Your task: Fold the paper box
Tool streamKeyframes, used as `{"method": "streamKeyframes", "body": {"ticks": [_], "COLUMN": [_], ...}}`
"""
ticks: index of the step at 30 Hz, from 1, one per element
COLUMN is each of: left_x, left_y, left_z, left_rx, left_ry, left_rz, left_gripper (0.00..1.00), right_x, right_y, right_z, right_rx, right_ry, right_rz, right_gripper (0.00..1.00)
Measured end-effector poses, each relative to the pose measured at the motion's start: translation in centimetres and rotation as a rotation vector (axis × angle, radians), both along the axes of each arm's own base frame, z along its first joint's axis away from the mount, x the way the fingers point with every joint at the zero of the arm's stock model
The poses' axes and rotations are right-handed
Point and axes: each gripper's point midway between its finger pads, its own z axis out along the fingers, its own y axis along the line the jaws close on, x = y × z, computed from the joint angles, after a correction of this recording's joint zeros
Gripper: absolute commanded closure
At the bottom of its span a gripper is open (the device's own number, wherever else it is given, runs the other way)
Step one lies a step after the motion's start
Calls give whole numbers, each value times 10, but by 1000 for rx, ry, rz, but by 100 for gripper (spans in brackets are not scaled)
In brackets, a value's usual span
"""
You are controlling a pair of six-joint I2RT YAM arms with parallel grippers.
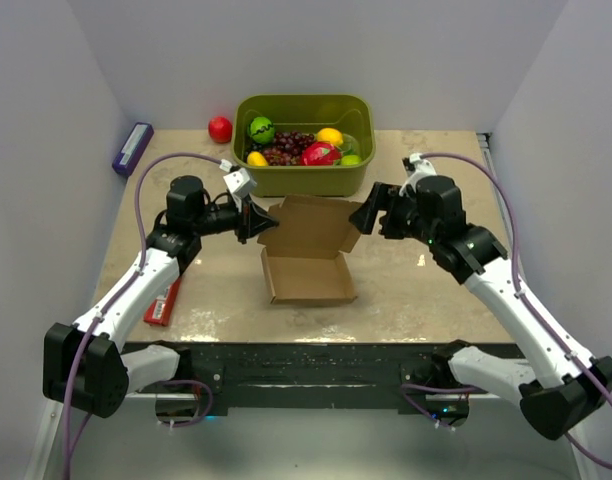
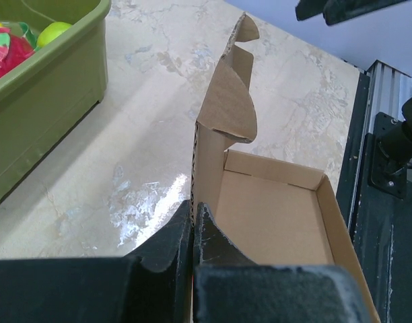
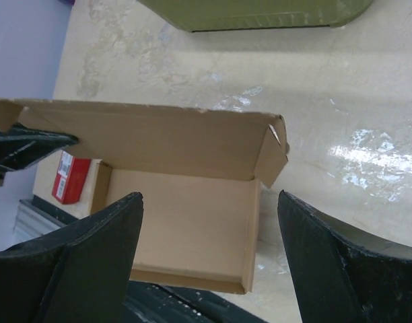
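Paper box (image 1: 308, 272) in left hand (image 1: 257, 222)

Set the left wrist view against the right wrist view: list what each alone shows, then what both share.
Left wrist only: fruit inside the olive-green plastic tub. Right wrist only: the slim red rectangular pack beyond the brown cardboard box, and the right gripper standing open, holding nothing. Both: the box with its lid panel upright, the left gripper shut on that panel, the tub's wall, the marbled tabletop.
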Motion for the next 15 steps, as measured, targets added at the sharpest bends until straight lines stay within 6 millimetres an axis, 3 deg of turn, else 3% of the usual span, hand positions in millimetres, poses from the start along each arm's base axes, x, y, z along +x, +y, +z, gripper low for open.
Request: {"method": "streamKeyframes", "body": {"ticks": [6,10,15], "left_x": [-1,-2,-2], "left_y": [-1,-2,-3], "left_z": [3,2,0], "left_rx": [-8,-11,-10], "left_ry": [-7,-5,5], "left_rz": [-11,-20,-28], "left_gripper": [100,100,100], "right_x": [3,8,23], "right_y": [-17,-19,-16], "right_z": [-34,-63,-65], "right_rx": [-80,-131,-153], "right_ry": [-57,-68,-151], "right_rz": [-39,-24,-8], "right_gripper": [20,28,36]}}
